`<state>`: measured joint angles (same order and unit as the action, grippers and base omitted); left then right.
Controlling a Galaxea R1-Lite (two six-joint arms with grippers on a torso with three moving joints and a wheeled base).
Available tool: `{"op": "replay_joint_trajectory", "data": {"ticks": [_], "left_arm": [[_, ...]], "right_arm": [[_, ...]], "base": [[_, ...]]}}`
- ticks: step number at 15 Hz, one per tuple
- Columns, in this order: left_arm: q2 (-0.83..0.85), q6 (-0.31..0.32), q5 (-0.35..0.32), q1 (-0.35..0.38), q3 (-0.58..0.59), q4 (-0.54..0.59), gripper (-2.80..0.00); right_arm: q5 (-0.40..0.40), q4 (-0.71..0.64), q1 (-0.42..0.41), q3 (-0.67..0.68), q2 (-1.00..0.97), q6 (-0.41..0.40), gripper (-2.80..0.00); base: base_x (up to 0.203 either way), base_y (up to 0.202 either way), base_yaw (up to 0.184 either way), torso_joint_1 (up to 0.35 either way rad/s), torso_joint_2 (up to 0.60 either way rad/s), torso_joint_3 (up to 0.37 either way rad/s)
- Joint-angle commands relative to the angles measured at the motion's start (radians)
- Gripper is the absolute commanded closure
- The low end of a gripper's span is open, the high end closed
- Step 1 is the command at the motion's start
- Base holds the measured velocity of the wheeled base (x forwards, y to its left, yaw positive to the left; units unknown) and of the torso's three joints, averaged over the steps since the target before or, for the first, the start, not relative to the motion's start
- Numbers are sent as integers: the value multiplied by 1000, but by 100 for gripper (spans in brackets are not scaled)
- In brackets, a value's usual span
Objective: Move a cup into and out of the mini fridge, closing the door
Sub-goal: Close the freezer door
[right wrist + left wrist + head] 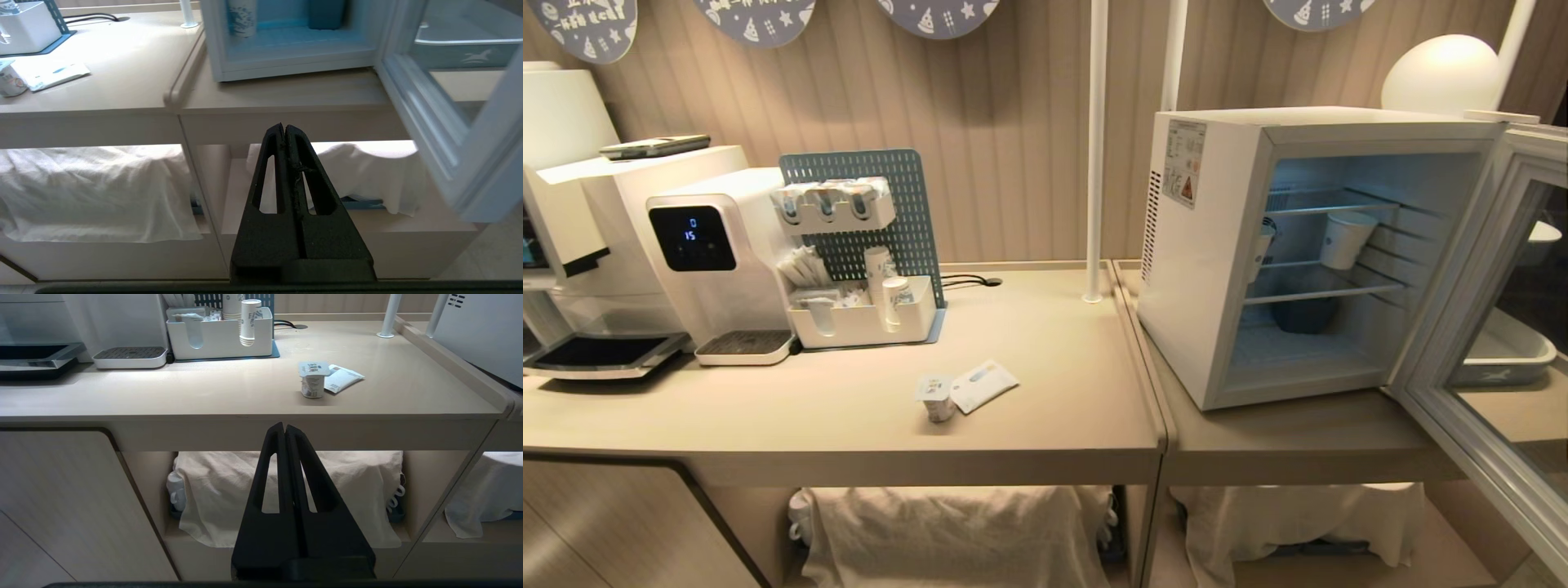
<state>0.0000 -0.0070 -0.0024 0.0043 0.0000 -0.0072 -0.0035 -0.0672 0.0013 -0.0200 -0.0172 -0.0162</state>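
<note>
Counter [849, 425]: cup [935, 397] upright beside a flat packet [983, 384]; mini fridge [1217, 245] with door [1486, 343] swung open.
Left gripper [284, 426]: jaws together, empty, below the counter edge.
Right gripper [284, 127]: jaws together, empty.
Head view only: paper cup [1346, 238] on the fridge's wire shelf.

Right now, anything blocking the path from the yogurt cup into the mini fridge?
Nothing visible does. The yogurt cup stands on the counter beside a flat packet, the door is swung wide open, and the mini fridge has bare floor at its front; a paper cup sits on a shelf above.
</note>
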Motion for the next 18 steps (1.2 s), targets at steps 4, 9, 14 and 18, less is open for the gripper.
{"op": "replay_joint_trajectory", "data": {"ticks": [4,9,14,18], "left_arm": [[0,-1,0,0,2,0,0],[0,-1,-1,0,2,0,0],[0,-1,-1,0,2,0,0],[0,-1,-1,0,2,0,0]], "right_arm": [[0,0,0,0,13,-1,0],[0,21,0,6,14,11,0],[0,46,0,12,14,12,0],[0,46,0,12,14,12,0]], "base": [[0,-195,-1,2,0,3],[0,-196,-1,3,3,2],[0,-194,-3,0,3,2],[0,-193,-2,1,4,2]]}}
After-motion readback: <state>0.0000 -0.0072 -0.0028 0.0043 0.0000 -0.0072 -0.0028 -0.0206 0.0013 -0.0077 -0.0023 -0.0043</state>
